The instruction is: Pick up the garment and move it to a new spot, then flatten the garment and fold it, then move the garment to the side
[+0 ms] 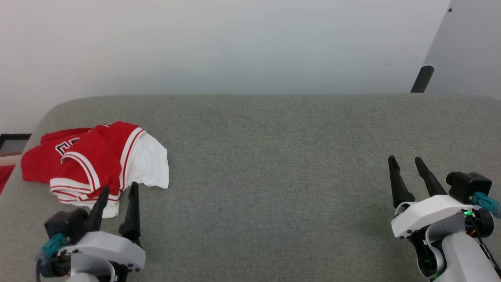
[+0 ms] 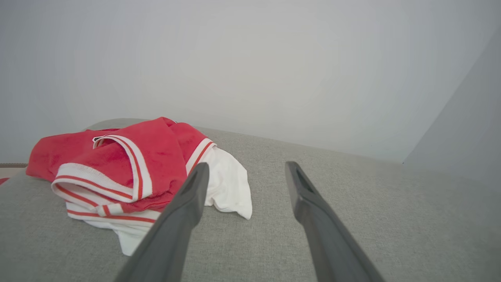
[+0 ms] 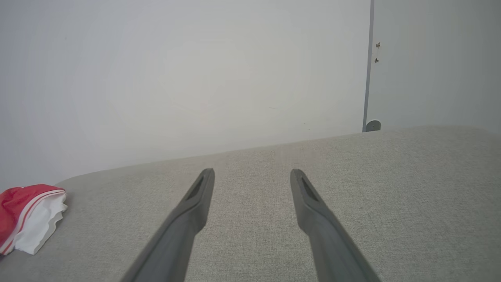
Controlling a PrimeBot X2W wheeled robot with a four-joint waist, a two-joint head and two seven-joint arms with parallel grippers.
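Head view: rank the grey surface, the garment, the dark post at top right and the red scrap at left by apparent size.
1. grey surface
2. garment
3. dark post and red scrap: too alike to rank

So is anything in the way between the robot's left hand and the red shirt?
No, nothing visible is in the way. The open left gripper is right at the near edge of the garment, which lies on the grey surface.

Plain lab, white wall (image 1: 235, 47), grey surface (image 1: 274, 176)
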